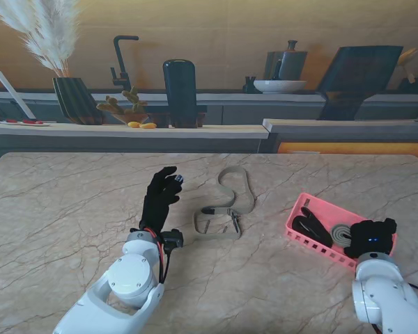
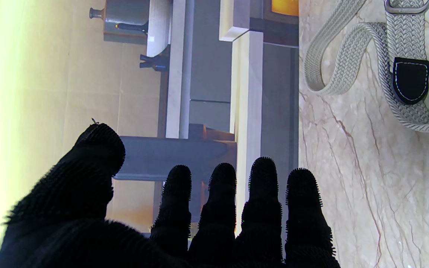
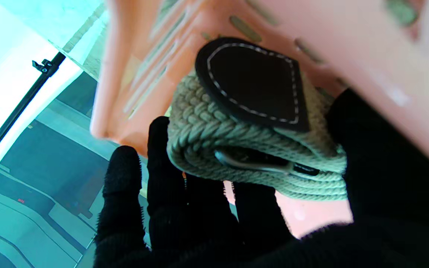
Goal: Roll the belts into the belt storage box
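Note:
A beige woven belt (image 1: pixel 228 204) lies unrolled in loose loops mid-table, its black leather tip (image 2: pixel 410 80) and metal buckle (image 2: pixel 406 6) close together. My left hand (image 1: pixel 161 197) hovers just left of it, open, fingers spread and holding nothing (image 2: pixel 214 219). The pink belt storage box (image 1: pixel 301 236) sits at the right, with a black belt (image 1: pixel 310 225) inside. My right hand (image 1: pixel 373 238) is in the box, fingers and thumb wrapped around a rolled beige belt (image 3: pixel 237 149), which rests against the box wall (image 3: pixel 348 44).
A counter (image 1: pixel 125 129) runs along the far side of the table, carrying a dark vase of pampas grass (image 1: pixel 75 97), a tall black container (image 1: pixel 180 92) and a faucet. The marble table (image 1: pixel 56 209) stretches wide on the left.

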Motion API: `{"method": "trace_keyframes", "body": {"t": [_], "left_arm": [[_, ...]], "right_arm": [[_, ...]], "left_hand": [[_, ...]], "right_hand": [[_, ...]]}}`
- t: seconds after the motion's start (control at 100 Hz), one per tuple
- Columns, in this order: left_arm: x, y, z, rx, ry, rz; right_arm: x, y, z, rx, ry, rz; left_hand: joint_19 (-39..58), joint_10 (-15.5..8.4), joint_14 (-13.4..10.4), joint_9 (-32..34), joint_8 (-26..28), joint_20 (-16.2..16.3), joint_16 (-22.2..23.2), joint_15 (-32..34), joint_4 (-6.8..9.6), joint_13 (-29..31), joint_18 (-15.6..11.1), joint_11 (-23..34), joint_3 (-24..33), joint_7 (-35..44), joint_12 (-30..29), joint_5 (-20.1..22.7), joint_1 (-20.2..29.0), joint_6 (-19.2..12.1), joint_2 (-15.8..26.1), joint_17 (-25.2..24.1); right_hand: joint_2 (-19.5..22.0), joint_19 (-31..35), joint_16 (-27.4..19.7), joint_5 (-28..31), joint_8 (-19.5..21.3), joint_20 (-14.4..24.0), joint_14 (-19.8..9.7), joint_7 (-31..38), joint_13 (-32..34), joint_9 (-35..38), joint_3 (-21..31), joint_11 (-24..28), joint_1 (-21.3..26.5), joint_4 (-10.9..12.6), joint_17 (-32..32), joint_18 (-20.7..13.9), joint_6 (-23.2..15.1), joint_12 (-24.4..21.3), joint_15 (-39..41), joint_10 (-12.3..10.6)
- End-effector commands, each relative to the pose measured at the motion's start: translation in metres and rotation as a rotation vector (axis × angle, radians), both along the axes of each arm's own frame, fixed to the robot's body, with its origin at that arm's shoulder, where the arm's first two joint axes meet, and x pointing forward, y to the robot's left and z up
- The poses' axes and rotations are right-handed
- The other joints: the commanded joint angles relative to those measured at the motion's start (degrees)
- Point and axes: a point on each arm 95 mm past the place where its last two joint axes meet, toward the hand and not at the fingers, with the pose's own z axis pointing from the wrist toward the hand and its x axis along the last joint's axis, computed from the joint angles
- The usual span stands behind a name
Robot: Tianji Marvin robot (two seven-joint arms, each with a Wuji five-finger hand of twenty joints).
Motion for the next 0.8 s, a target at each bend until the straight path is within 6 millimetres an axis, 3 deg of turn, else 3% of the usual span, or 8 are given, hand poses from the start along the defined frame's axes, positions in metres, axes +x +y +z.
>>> {"method": "trace_keyframes", "body": {"t": [0.0,0.24,0.38,0.46,0.79], "left_arm": [[-0.0035,-0.0017,-0.0006,-0.010,0.008,0.000],[-0.0038,-0.0020,-0.0001,-0.012,0.010,0.000],[-0.0041,-0.0021,0.0002,-0.015,0.011,0.000],[-0.0041,-0.0021,0.0003,-0.014,0.010,0.000],[-0.0038,-0.0026,0.0010,-0.015,0.010,0.003]], "right_arm": [[-0.0012,0.0056,0.0022,-0.002,-0.008,0.023],[-0.0041,0.0069,0.0071,-0.081,-0.010,0.041],[-0.0071,0.0080,0.0075,-0.082,0.079,0.002],[-0.0063,0.0080,0.0058,-0.078,0.090,-0.003],[-0.0055,0.0118,0.0103,-0.089,0.001,0.081]], "left_hand": [[0.18,-1.65,-1.58,1.14,0.61,0.11,0.61,0.06,1.69,0.34,-0.17,-0.45,-1.09,-1.54,0.61,0.91,1.32,-1.63,1.56,0.13],[0.31,-1.67,-1.55,1.30,0.67,0.17,0.69,0.22,1.71,0.57,-0.12,-0.38,-1.12,-1.50,0.65,1.15,1.50,-1.57,1.73,0.26],[0.36,-1.54,-1.48,1.41,0.68,0.19,0.76,0.36,1.71,0.83,-0.09,-0.34,-1.14,-1.52,0.67,1.23,1.57,-1.55,1.80,0.29],[0.35,-1.64,-1.48,1.43,0.69,0.19,0.82,0.41,1.70,0.85,-0.06,-0.37,-1.22,-1.53,0.66,1.28,1.56,-1.59,1.84,0.26],[0.43,-1.59,-1.57,1.67,0.75,0.22,1.10,0.73,1.71,1.26,-0.06,-0.29,-1.41,-1.49,0.69,1.54,1.64,-1.51,1.96,0.37]], "right_hand": [[3.25,-1.04,-0.71,-0.23,0.46,-0.07,1.42,-0.66,-2.05,-2.49,1.87,-2.31,-0.55,4.44,-1.01,2.96,-1.46,-0.78,-1.11,2.93],[3.54,-1.02,-1.86,-0.49,0.91,0.97,2.49,-3.21,-3.56,-3.86,-1.12,-4.16,-3.12,4.37,-1.44,2.65,0.34,-1.72,-3.00,3.92],[10.46,-3.50,-4.53,-4.67,1.91,1.97,2.15,-7.33,-6.28,-7.54,-7.07,-8.89,-3.68,4.88,-3.32,1.99,-0.16,-3.46,-8.72,4.22],[11.64,-4.05,-4.97,-5.95,2.02,2.14,2.03,-7.94,-6.89,-8.44,-8.12,-9.88,-3.26,5.11,-3.67,1.95,-1.23,-3.81,-9.82,4.18],[8.25,-3.24,-4.70,-5.07,3.25,3.28,1.91,-5.90,-6.00,-8.33,-9.05,-8.55,-1.05,5.79,-2.39,1.89,-1.85,-3.27,-9.09,4.19]]}}
